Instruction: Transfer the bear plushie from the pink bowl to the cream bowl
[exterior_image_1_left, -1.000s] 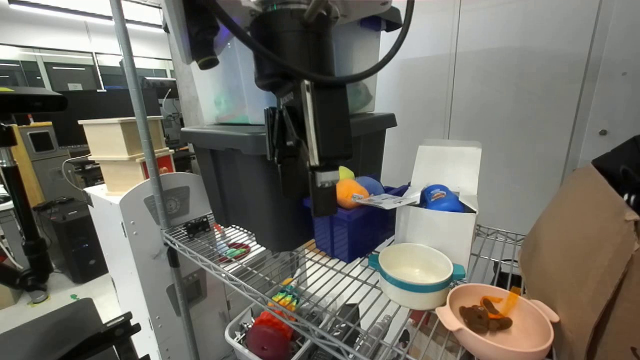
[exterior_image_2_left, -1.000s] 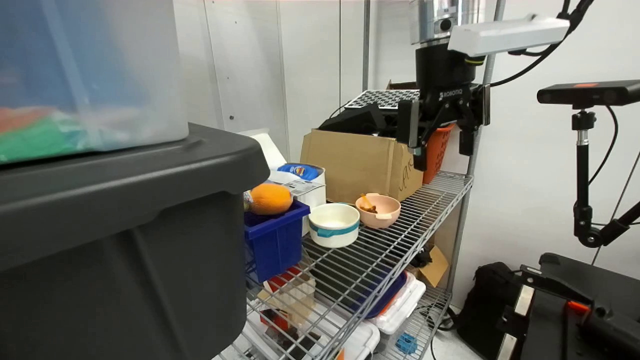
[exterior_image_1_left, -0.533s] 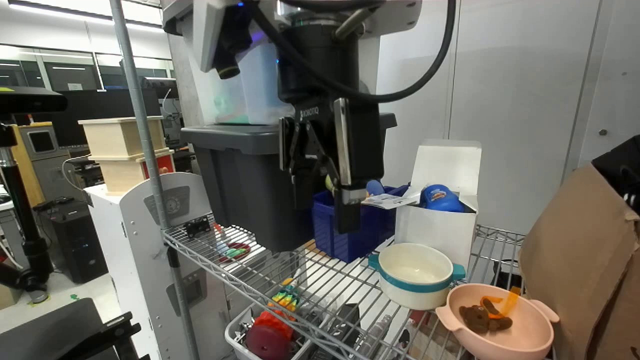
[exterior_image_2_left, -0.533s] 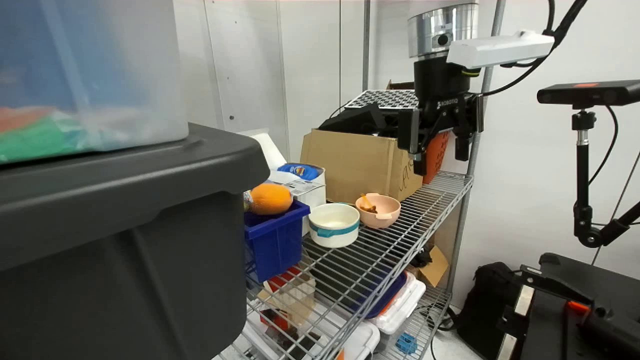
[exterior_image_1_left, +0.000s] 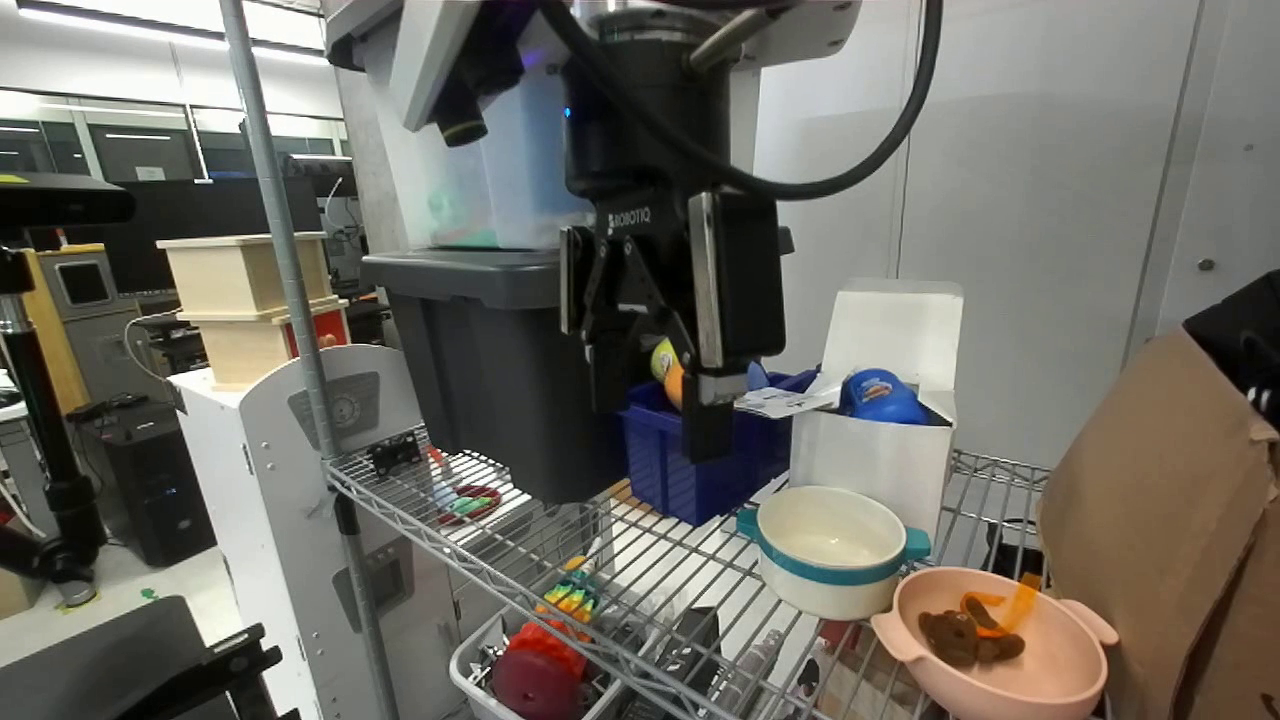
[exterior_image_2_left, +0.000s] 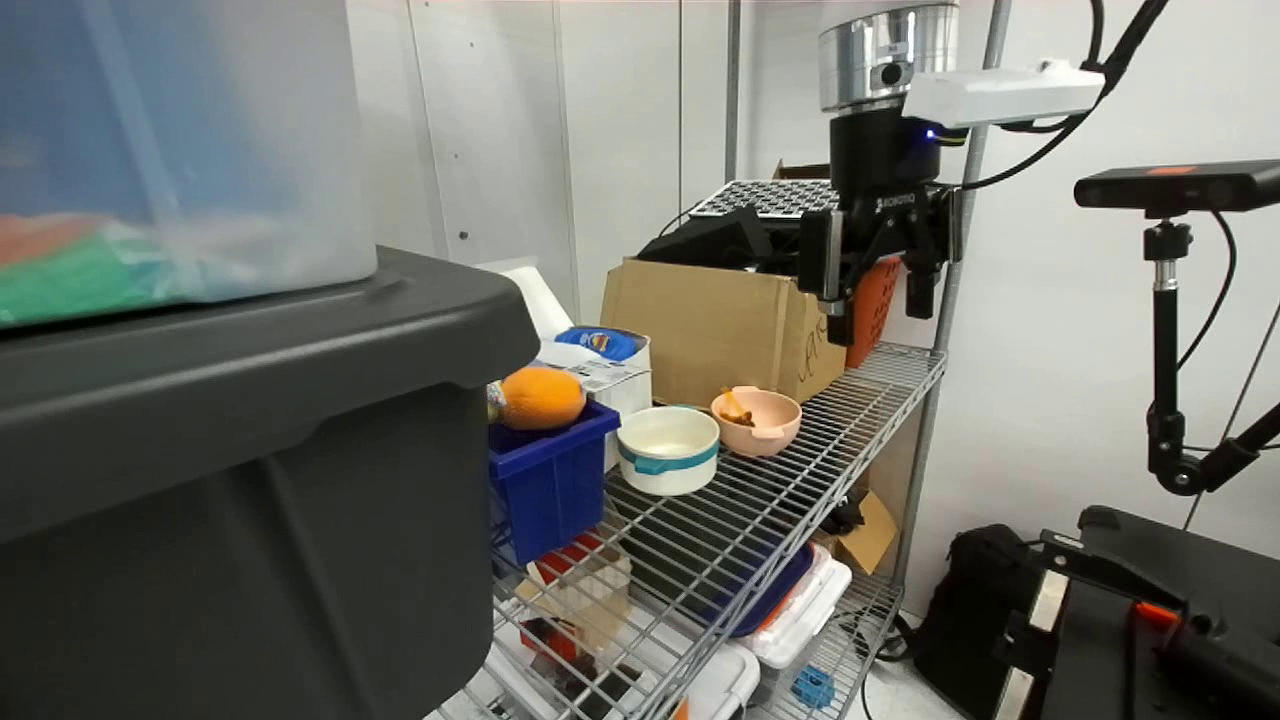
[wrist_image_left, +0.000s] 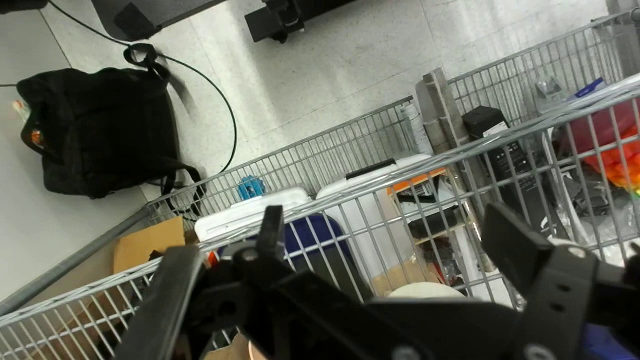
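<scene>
Gripper (exterior_image_1_left: 657, 418) hangs to the left in an exterior view, in front of the blue bin (exterior_image_1_left: 665, 482); it is spread, with nothing in its grasp; to the right, and lower, stands the cream bowl (exterior_image_1_left: 825, 597), bare inside; next, just beside it, is the pink bowl (exterior_image_1_left: 1060, 655), whether touching I cannot tell; the bear plushie (exterior_image_1_left: 955, 637) lies in the pink bowl; I judge that the approach is the step in hand, the picking being not yet done; the next move calls, I think, for reaching over to the pink bowl, then lowering around the bear plushie before any squeezing.
</scene>
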